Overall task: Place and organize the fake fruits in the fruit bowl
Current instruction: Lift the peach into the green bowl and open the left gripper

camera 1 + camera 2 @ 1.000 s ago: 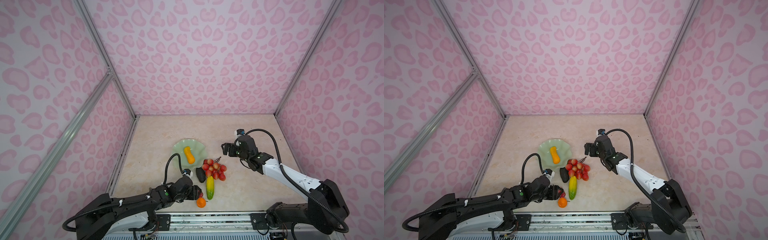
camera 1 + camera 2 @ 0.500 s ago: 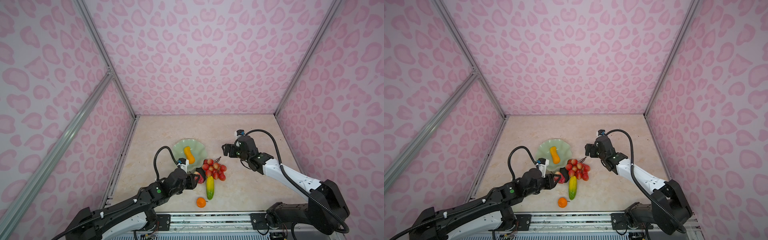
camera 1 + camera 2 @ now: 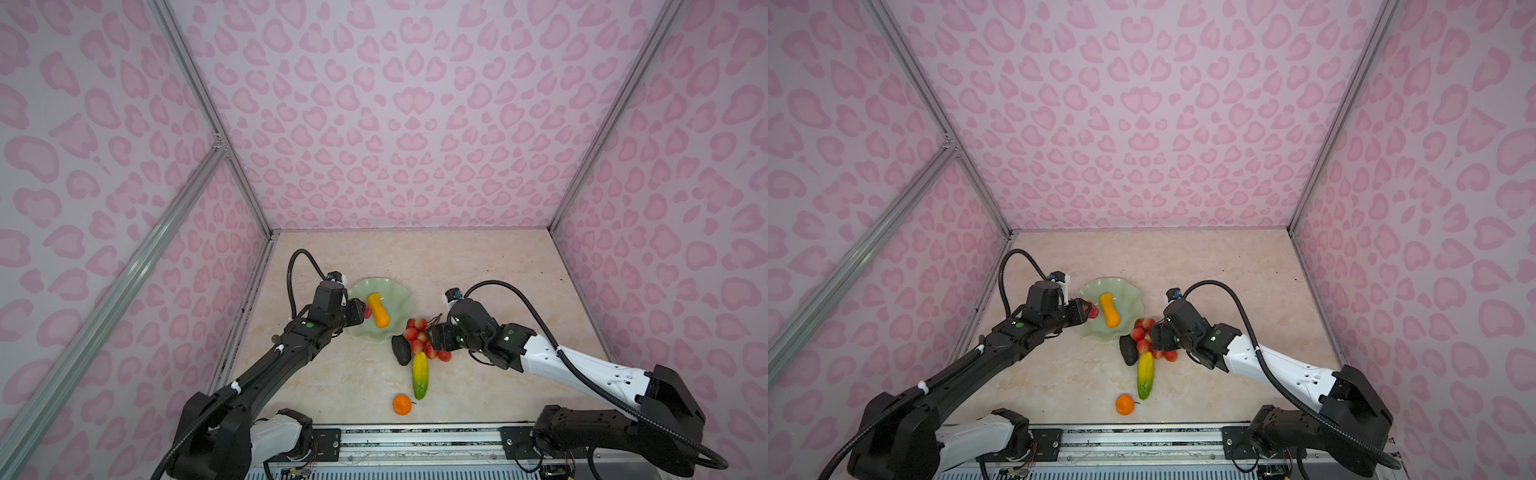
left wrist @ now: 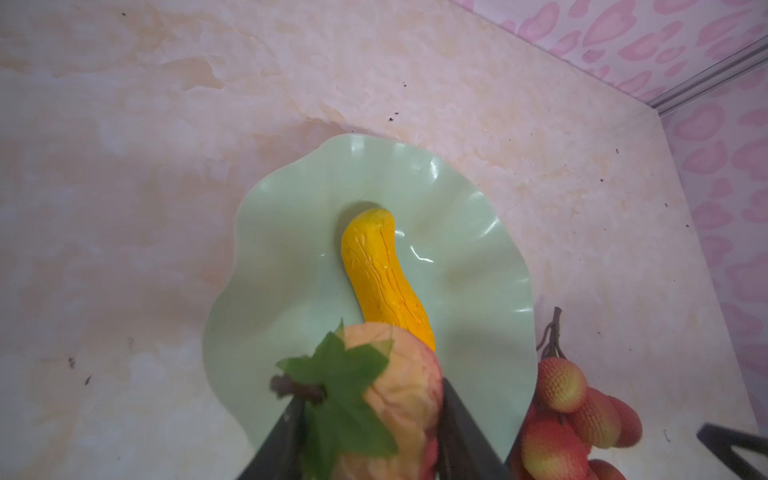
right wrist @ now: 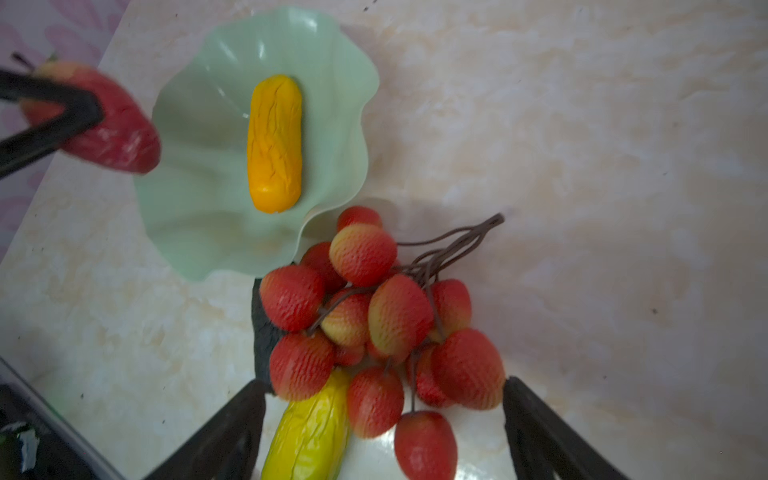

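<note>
The bench (image 3: pixel 478 266) carried most of the work outstanding. The fruit bowl (image 3: pixel 399 299) sat toward the left arm's side and held one piece only, the orange-yellow gourd (image 3: pixel 379 309), lying across its middle. The left gripper (image 4: pixel 370 432) had its jaws clamped on the reddish fruit and held it at the bowl's near rim, above the dish and not yet set down. The right gripper (image 5: pixel 382 419) stood low over the berry cluster (image 5: pixel 374 316), jaws wide apart on either side of it; no grip was evident. The cluster lay on the bench just beside the bowl's rim, touching the avocado (image 3: pixel 401 350) and overlapping the top of the yellow-green oblong (image 3: pixel 419 375). The small orange (image 3: pixel 402 404) lay apart near the front edge. By my judgement: one fruit placed, one arriving, four remaining, and any arranging still to do.
</note>
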`<action>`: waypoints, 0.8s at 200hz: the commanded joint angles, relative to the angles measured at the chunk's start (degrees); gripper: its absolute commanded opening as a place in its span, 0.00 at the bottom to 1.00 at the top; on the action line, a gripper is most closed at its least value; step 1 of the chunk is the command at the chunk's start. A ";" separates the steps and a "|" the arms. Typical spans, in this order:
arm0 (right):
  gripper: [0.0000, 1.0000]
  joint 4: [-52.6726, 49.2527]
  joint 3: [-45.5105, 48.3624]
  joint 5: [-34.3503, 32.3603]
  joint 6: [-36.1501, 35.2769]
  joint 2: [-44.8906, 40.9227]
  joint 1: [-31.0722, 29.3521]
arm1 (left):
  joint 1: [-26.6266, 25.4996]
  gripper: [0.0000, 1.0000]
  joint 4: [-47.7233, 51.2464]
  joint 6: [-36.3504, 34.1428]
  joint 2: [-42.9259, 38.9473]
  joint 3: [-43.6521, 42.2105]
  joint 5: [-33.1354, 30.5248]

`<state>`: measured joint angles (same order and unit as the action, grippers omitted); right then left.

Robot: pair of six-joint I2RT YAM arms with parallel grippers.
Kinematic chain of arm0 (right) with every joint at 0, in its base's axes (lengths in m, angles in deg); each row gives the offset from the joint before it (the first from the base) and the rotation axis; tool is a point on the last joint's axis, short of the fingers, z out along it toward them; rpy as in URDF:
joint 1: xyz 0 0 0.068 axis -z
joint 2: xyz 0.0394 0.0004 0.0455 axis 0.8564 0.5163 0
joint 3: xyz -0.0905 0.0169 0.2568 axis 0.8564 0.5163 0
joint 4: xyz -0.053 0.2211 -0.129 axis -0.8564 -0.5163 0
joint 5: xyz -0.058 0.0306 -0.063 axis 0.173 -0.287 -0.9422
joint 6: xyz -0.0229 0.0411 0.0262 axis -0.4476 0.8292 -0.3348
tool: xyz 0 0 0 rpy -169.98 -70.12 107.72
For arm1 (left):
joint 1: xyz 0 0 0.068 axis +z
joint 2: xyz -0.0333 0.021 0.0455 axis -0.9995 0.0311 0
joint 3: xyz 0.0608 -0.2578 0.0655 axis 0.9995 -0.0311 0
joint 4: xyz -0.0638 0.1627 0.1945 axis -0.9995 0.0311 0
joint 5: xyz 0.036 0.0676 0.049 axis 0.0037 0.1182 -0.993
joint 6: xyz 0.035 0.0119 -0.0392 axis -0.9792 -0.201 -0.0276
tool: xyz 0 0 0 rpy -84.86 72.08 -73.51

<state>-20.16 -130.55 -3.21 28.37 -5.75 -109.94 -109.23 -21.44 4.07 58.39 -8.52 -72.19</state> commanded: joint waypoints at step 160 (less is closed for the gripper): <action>0.72 2.58 -2.64 5.09 8.60 19.78 -10.96 | 0.71 0.78 -2.22 -1.24 2.04 10.80 3.35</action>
<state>-17.29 -131.89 0.48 37.73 11.30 -121.15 -108.58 -23.76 4.01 64.51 1.18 -67.95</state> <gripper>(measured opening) 0.748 0.763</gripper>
